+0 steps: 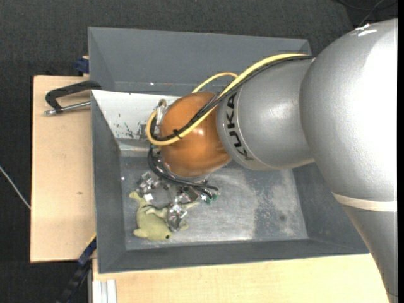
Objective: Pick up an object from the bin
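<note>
My gripper [163, 201] is low in the bin's front left corner, under the orange cover. Its two metal fingertips [148, 186] stand apart, so it is open. A pale yellow-green soft toy [151, 225] lies on the bin floor right below and in front of the fingers. One fingertip is at the toy's right upper edge and the other is above a small limb of the toy that sticks out to the left. Nothing is clamped between the fingers. The gripper hides part of the toy's top.
The arm and its orange cover with a yellow cable fill the bin's middle and right. The left wall and front wall are close to the gripper. A white sheet leans on the back left wall. Bare floor lies to the right.
</note>
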